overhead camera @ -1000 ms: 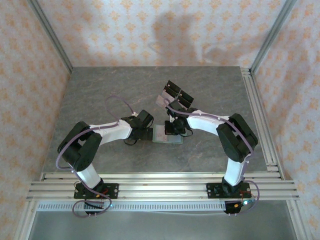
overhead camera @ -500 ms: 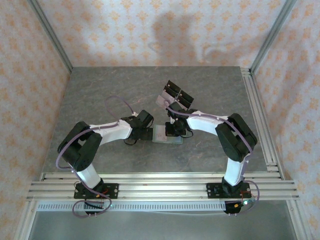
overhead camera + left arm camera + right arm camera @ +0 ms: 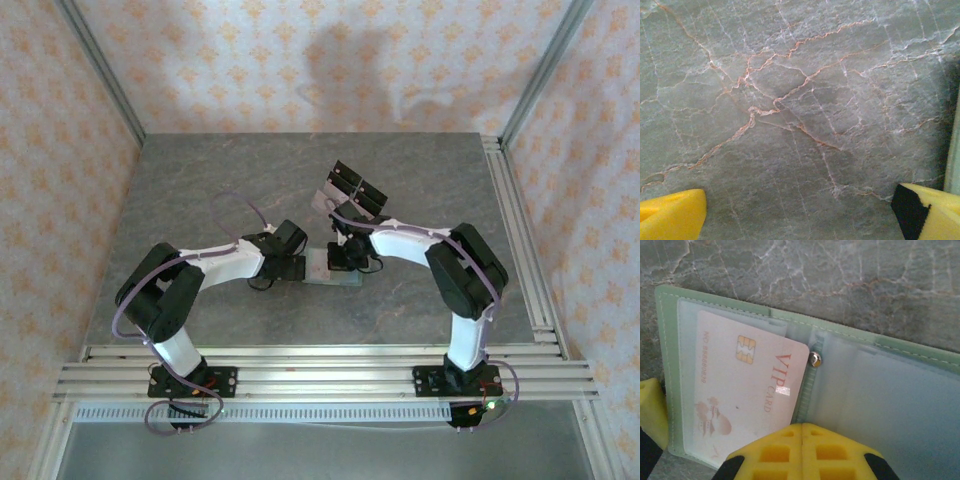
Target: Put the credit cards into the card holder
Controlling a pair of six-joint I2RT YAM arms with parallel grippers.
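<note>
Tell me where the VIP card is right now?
The VIP card lies inside the open green card holder, in its left half as the right wrist camera sees it, just left of the snap and above the right gripper.

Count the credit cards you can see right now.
2. One VIP card sits in the open green wallet's left sleeve; another pale card leans by the black stand. Others may be hidden.

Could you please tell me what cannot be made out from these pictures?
- Right wrist view: the right tool covers the card's lower edge and the card holder's near side.
- Top view: the right arm hides part of the card holder; cards on the stand are too small to count.
</note>
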